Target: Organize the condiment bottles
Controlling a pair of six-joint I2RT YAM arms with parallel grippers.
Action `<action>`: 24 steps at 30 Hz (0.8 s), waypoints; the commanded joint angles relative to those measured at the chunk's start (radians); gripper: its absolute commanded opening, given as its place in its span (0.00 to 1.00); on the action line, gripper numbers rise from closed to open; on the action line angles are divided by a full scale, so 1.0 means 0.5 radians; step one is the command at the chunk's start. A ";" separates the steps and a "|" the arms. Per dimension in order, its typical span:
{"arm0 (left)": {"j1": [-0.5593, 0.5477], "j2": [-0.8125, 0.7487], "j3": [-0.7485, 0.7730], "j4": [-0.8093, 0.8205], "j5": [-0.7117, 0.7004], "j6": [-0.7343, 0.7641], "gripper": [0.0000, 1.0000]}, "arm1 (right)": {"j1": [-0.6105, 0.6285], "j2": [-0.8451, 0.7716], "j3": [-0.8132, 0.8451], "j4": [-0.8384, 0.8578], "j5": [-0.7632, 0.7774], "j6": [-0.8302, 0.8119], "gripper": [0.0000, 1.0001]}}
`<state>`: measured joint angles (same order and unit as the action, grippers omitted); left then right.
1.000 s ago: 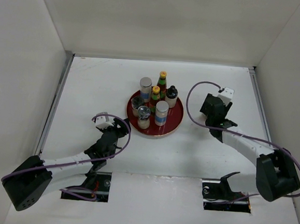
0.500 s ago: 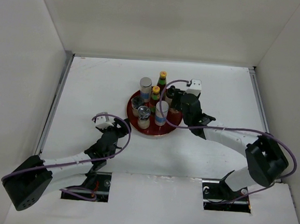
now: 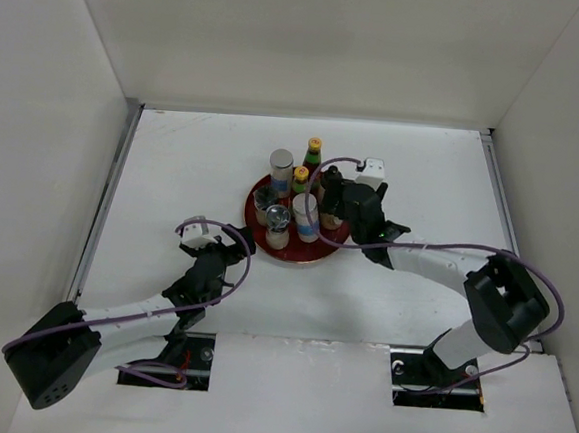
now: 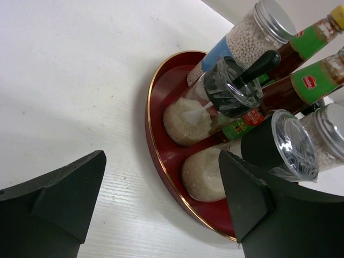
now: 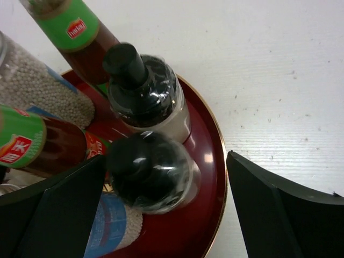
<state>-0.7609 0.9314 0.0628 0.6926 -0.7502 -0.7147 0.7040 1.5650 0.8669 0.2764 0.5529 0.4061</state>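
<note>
The condiment bottles stand clustered on a round red plate [image 3: 300, 260]. Two slim sauce bottles [image 3: 314, 151] with orange caps are at the back, beside silver-lidded shakers [image 3: 281, 165]. My right gripper [image 3: 336, 206] hangs over the plate's right side. In the right wrist view it [image 5: 165, 158] is open, its jaws either side of a black-capped shaker [image 5: 150, 169], with a gap showing on the right. My left gripper [image 3: 226, 261] is above the table, left of the plate. In the left wrist view it [image 4: 161, 157] is open and empty, facing the plate's rim [image 4: 148, 126].
White walls enclose the table on three sides. A second black-topped shaker [image 5: 141, 83] stands just behind the one between my right jaws. Purple cables loop over both arms. Bare white table [image 3: 173, 167] lies left and right of the plate.
My right arm has swung left from the bare table to the plate's right side and opened wide over the black-capped shaker. My left gripper has also opened wider, staying in place.
</note>
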 commanded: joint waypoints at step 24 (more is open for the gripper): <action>-0.158 -0.141 0.614 -0.939 0.028 0.092 1.00 | -0.430 -1.531 -0.786 -0.599 0.388 0.326 1.00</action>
<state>-0.8230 0.8921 0.3000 0.3706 -0.7471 -0.6434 0.5316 0.8623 0.4931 0.0319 0.7406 0.5343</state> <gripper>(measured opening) 0.997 0.998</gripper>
